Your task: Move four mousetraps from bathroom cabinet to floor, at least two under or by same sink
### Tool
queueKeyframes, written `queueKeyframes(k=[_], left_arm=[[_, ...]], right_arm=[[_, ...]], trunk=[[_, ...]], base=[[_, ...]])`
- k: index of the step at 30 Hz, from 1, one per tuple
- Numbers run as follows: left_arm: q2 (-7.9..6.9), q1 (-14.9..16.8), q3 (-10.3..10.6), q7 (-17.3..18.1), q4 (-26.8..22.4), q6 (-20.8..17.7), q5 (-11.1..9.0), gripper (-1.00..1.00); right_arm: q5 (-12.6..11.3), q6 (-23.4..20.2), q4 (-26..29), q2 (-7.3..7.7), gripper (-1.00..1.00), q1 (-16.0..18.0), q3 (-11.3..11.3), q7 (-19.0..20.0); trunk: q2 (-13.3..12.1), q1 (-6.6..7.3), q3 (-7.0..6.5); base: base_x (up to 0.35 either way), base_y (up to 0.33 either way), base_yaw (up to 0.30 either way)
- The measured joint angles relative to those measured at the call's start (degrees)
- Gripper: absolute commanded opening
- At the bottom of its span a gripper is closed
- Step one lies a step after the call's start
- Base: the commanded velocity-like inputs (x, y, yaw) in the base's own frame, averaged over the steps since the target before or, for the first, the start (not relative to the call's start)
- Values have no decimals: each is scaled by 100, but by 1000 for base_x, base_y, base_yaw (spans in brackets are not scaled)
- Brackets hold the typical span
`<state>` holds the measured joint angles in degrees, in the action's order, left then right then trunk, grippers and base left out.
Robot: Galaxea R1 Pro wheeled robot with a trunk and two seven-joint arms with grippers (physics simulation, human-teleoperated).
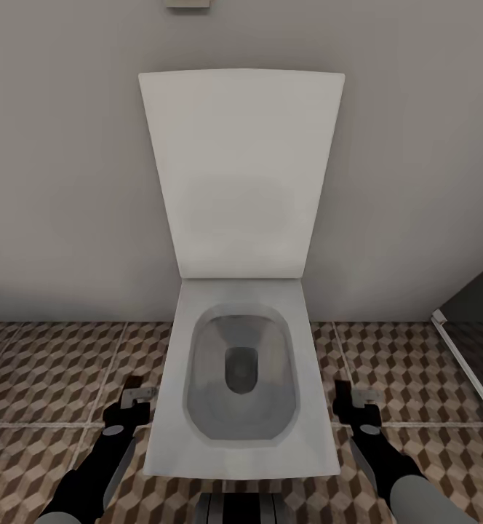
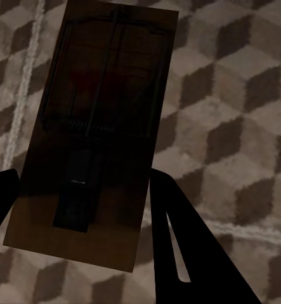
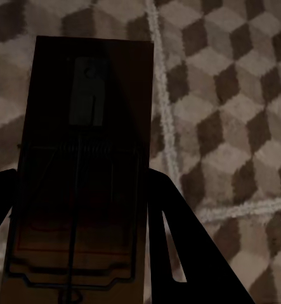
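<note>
Now both arms hang low over the cube-patterned brown, beige and white tiled bathroom floor (image 1: 45, 378), one on each side of a white square toilet (image 1: 241, 378).

Left black gripper (image 1: 136, 400) pinches a flat brown wooden mousetrap with dark metal parts (image 2: 92, 139) between its fingers (image 2: 191, 247), above the tiles. Centre, the toilet's lid stands raised and its grey bowl holds nothing. Right black gripper (image 1: 350, 400) clamps a second brown wooden mousetrap (image 3: 83, 171), also off the floor.
</note>
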<state>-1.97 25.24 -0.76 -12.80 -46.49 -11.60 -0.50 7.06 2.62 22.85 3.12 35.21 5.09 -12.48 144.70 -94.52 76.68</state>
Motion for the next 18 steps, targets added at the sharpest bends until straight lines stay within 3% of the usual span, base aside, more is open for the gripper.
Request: queueKeyframes(k=[18], left_arm=[[47, -2, -2, -10, -32, 3, 7, -100]], right_arm=[[1, 85, -99, 13, -100, 0, 50, 2]], trunk=[[0, 0, 0]], base=[[0, 0, 0]])
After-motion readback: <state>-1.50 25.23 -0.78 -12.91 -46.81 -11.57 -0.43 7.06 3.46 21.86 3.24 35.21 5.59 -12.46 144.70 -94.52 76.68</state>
